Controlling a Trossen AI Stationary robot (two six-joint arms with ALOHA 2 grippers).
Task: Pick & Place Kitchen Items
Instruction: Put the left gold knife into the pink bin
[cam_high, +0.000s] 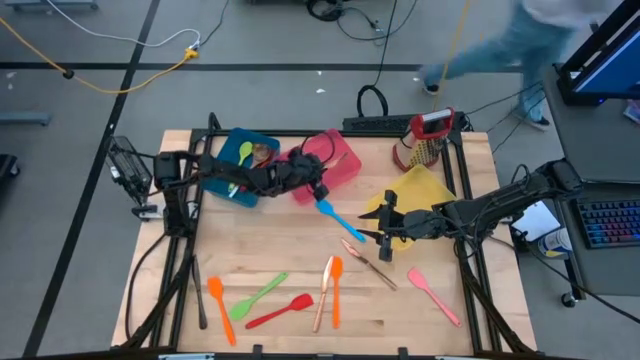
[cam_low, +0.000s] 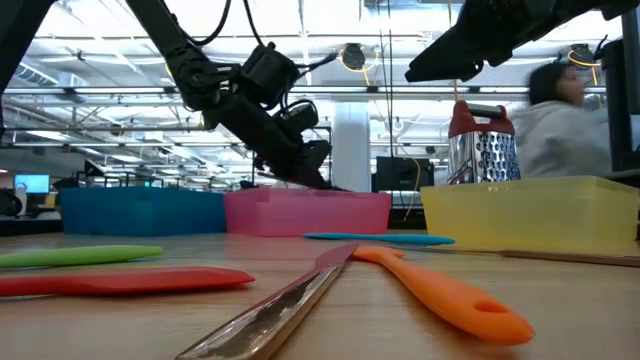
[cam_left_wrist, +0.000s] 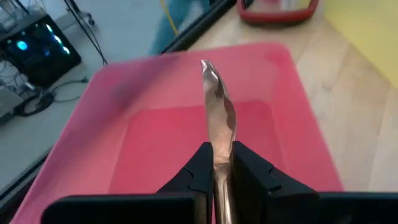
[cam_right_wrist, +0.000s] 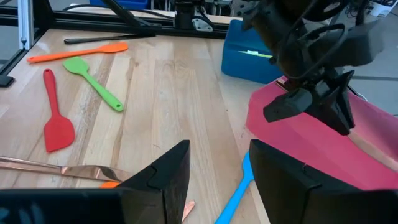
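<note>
Wooden tabletop (cam_high: 280, 262); slim copper utensil (cam_left_wrist: 219, 115), judged stiff, light, slippery, clamped at handle by left gripper (cam_left_wrist: 219, 177) over pink plastic bin (cam_left_wrist: 149, 81); right gripper (cam_right_wrist: 217, 171) parted, empty.

A pink bin (cam_high: 345, 160) sits tilted on the wooden table (cam_high: 270, 260) near its back edge, just beside a blue bin (cam_high: 245, 170) on its left, while a yellow bin (cam_high: 425, 185) lies further right. Behind the yellow bin stands a red-topped metal box grater (cam_high: 428, 135). Beyond the table's far right corner a blurred person in light blue (cam_high: 505, 45) crosses the grey floor, and a computer keyboard (cam_high: 608, 222) rests on a stand off the right side.
</note>
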